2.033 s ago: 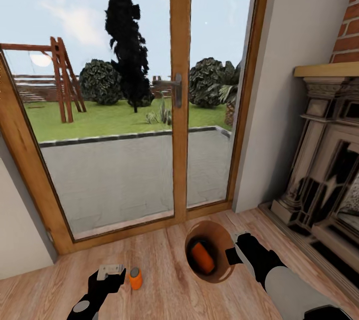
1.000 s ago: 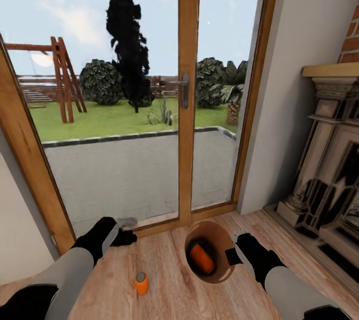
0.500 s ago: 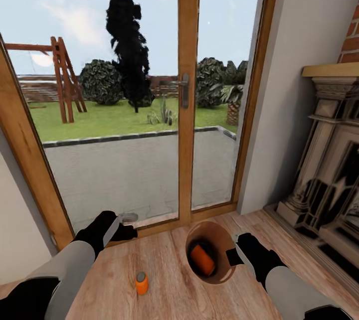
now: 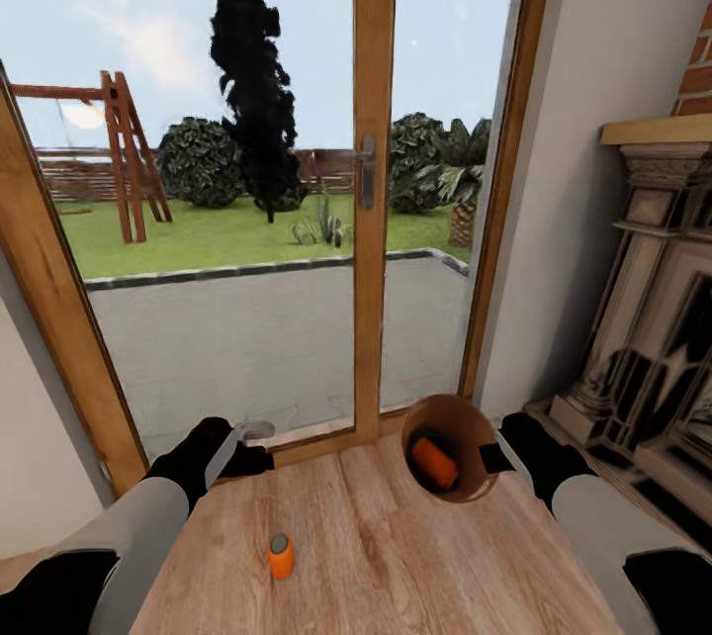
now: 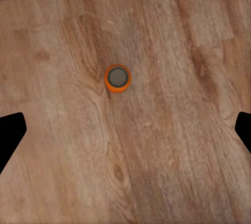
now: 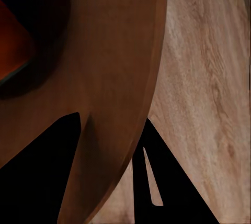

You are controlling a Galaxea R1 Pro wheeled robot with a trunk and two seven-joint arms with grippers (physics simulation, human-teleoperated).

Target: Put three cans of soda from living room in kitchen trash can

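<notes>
Your right gripper has one finger inside the tash can and the other outside it, pinching the bin's wall at its rim. In the head view that gripper sits at about 3 o'clock on the bin's mouth, and the bin is tilted so that you look into its orange-brown inside. One orange can of soda lies on its side in there; in the right wrist view it shows as a red-orange patch deep in the shadowed interior. The bin is at about 5 o'clock in the head view, just in front of the foot of the glass doors.

Your left gripper is held near the door sill at about 7 o'clock in the head view, its fingers spread wide with nothing between them; in the left wrist view the two dark fingertips stand at opposite edges, well apart. Between them, looking straight down, you see the grey top of a second orange can, upright on the wood floor. In the head view that can stands at about 6 o'clock, well apart from the bin.

The stone fireplace is at 3 o'clock, below a brick chimney.
</notes>
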